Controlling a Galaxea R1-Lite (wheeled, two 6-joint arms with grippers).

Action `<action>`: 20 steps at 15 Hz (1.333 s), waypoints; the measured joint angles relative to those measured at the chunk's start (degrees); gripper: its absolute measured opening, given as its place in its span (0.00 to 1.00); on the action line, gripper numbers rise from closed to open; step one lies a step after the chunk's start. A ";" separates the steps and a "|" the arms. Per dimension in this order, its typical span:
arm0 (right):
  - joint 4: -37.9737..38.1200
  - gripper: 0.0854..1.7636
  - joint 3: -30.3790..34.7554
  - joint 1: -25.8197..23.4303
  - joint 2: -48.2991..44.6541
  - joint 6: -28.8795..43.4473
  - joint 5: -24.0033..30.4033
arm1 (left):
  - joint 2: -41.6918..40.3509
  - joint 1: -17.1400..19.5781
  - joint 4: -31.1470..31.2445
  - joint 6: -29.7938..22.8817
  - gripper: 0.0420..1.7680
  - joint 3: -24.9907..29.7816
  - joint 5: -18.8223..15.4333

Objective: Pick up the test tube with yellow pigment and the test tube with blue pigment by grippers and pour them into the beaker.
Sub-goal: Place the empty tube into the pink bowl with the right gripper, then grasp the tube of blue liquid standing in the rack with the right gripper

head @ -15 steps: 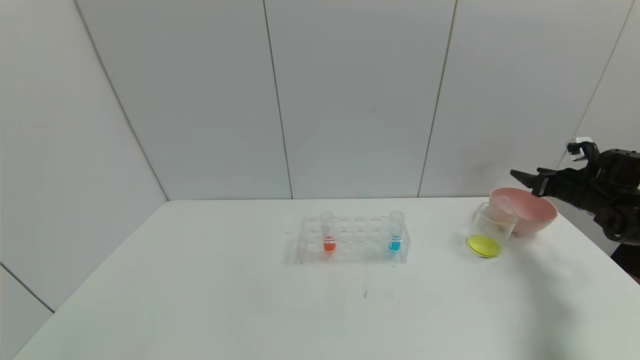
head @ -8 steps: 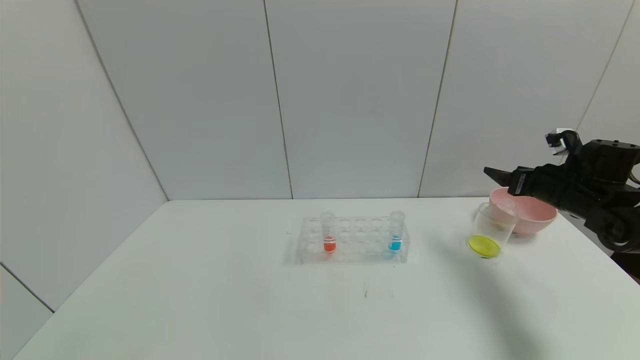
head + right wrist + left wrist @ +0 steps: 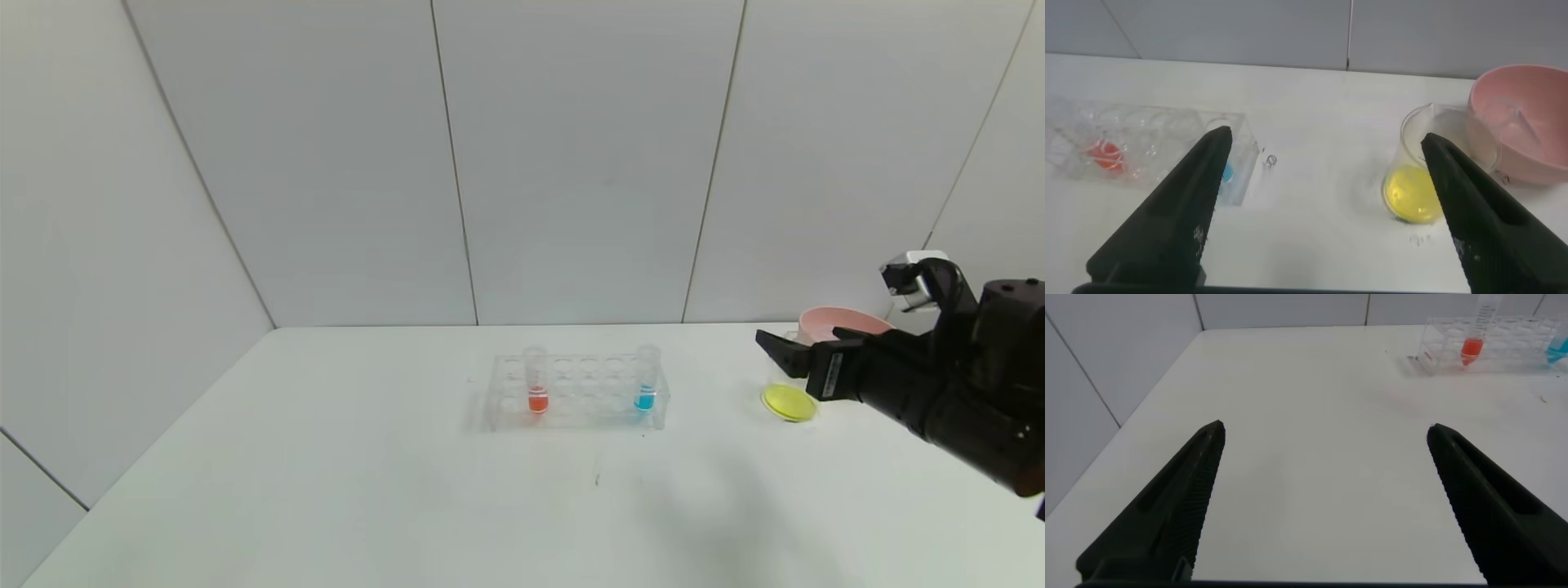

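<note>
The test tube with blue pigment stands upright at the right end of a clear rack; it also shows in the right wrist view. No tube with yellow liquid shows. The beaker stands right of the rack with yellow liquid in its base, also seen in the right wrist view. My right gripper is open and empty, over the table just in front of the beaker, pointing toward the rack. My left gripper is open and empty over bare table, out of the head view.
An orange-liquid tube stands at the rack's left end. A pink bowl sits behind the beaker, with a clear thing lying in it. White walls close the table's back and sides.
My right gripper has moved from above the pink bowl leftward, now in front of the beaker. Tubes, rack and beaker have not moved.
</note>
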 joint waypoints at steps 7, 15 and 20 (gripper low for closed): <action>-0.38 0.96 10.92 28.23 -6.01 9.07 -30.89 | 0.00 0.00 0.00 -0.02 1.00 0.00 0.00; -17.19 0.96 11.64 39.42 9.62 11.63 -40.69 | 0.00 0.00 0.00 -0.02 1.00 0.00 0.02; -17.92 0.96 5.79 36.08 15.65 6.85 -35.77 | 0.00 0.00 0.00 -0.02 1.00 0.00 0.02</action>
